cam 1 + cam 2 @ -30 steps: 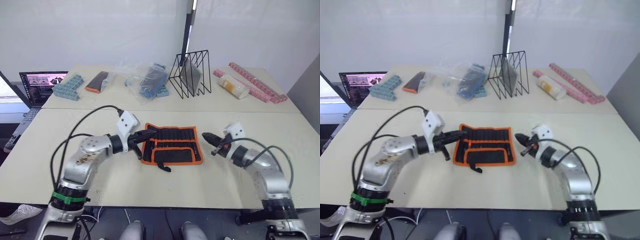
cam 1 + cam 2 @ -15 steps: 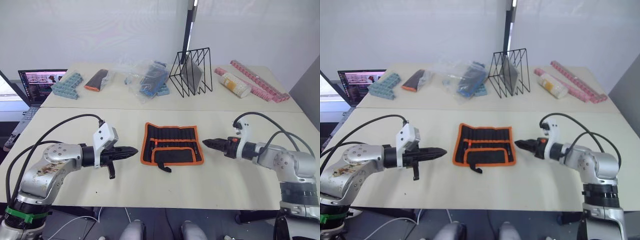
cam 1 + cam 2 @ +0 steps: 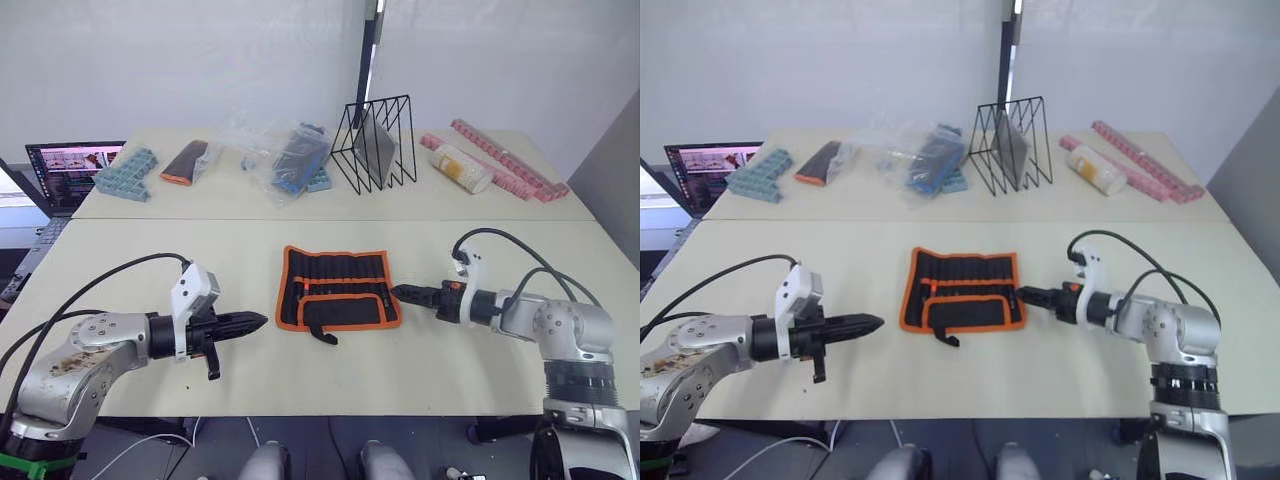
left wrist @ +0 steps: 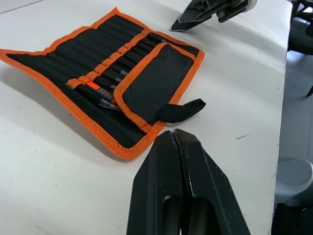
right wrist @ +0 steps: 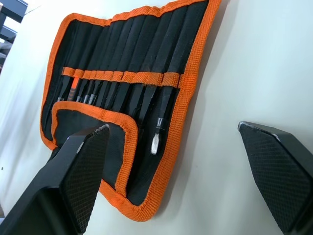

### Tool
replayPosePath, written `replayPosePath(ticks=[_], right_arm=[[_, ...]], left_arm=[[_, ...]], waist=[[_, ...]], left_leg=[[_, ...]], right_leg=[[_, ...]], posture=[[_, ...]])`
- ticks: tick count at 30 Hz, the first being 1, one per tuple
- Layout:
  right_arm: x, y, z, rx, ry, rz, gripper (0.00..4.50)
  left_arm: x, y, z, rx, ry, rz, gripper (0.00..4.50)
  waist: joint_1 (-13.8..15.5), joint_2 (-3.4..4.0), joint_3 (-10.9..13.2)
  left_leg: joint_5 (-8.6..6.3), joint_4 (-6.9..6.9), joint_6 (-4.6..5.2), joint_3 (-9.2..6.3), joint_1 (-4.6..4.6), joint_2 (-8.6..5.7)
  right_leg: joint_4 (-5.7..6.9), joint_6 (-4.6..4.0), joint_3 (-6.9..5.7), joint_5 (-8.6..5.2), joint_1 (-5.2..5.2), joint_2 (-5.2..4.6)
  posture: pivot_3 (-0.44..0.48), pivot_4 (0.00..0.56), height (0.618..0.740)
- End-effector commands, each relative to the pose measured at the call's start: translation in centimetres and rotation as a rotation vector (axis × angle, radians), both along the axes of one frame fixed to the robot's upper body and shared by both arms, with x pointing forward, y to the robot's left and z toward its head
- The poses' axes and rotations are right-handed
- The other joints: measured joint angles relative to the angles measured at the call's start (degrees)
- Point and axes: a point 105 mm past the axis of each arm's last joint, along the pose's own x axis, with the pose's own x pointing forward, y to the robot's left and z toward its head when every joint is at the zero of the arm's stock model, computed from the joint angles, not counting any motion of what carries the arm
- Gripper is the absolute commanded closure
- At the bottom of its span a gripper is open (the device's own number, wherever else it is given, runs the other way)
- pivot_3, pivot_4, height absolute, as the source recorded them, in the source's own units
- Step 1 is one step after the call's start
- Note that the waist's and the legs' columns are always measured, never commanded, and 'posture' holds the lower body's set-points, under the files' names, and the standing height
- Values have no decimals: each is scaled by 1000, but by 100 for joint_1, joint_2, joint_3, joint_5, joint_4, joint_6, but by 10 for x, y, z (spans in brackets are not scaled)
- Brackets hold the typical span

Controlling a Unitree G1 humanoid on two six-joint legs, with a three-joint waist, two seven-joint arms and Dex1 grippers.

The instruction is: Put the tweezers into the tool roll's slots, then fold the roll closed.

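- two pale tables (image 3: 300,370) stand end to end in front of a white wall, and the near one holds the work.
- on the far table are a black wire rack (image 3: 374,145), a clear bag (image 3: 285,160) with blue things in it, a blue-green block tray (image 3: 125,174), a dark case with an orange tip (image 3: 186,162), pink strips (image 3: 510,160) and a laptop (image 3: 68,165) at the left edge.
- the tool roll (image 3: 337,288) lies open and flat in the middle of the near table, with its black strap (image 4: 181,110) sticking out at the near edge.
- the slots (image 5: 122,88) run across the inside of the roll under an orange band.
- the tweezers (image 5: 157,132) sit in the slots, with thin ends poking out below the band.
- the left gripper (image 3: 252,322) hangs over the table to the left of the roll, apart from it, with its two fingers pressed together.
- the right gripper (image 3: 402,293) is just beside the roll's right edge, with its fingers (image 5: 80,166) spread wide and nothing between them.
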Motion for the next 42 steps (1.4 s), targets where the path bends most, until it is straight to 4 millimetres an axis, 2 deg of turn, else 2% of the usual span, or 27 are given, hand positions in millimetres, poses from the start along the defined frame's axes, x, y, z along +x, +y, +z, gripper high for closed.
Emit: replayPosePath(ticks=[1,4,12,16,20,29,30,42], right_arm=[[-11,14,-10,43,78,65,0],[-15,17,-13,42,97,86,0],[-12,28,-15,67,109,104,0],[-11,33,-16,86,116,109,0],[-8,33,-15,119,118,95,1131],[-5,29,-14,122,94,88,4241],[-4,28,-12,124,90,83,4467],[-1,19,5,114,34,61,4467]], left_arm=[[2,4,13,-23,-43,45,3698],[2,6,12,-1,-54,65,2687],[-1,10,7,26,-49,77,89],[-5,11,5,40,-44,67,34],[-5,13,2,53,-49,76,0],[-6,11,-2,76,-44,60,0],[-5,11,-2,76,-44,60,0],[-1,12,-8,91,-48,69,0]], waist=[[-15,0,0],[-29,0,0],[-53,0,0],[-55,-1,-1],[-51,-1,-1],[-42,-2,-1],[-41,-4,-2],[-9,-3,-2]], left_leg=[[0,0,0,-1,0,0],[0,-3,0,-1,0,1],[0,-4,0,0,3,2],[0,-5,0,1,6,3],[0,-6,0,2,7,4],[0,-6,0,3,4,1],[0,-6,0,3,5,1],[0,-3,0,3,2,-5]], right_leg=[[0,0,0,0,0,1],[-1,0,0,0,-1,0],[0,0,1,0,-1,2],[0,-1,1,0,0,2],[0,-1,1,1,0,2],[-1,-1,2,1,-2,-1],[-2,-1,2,1,0,-1],[-1,-2,2,1,0,-6]], posture=[[0,150,739],[0,150,739],[0,150,739],[0,150,739],[0,150,739],[0,150,739],[0,150,739],[0,150,739]])
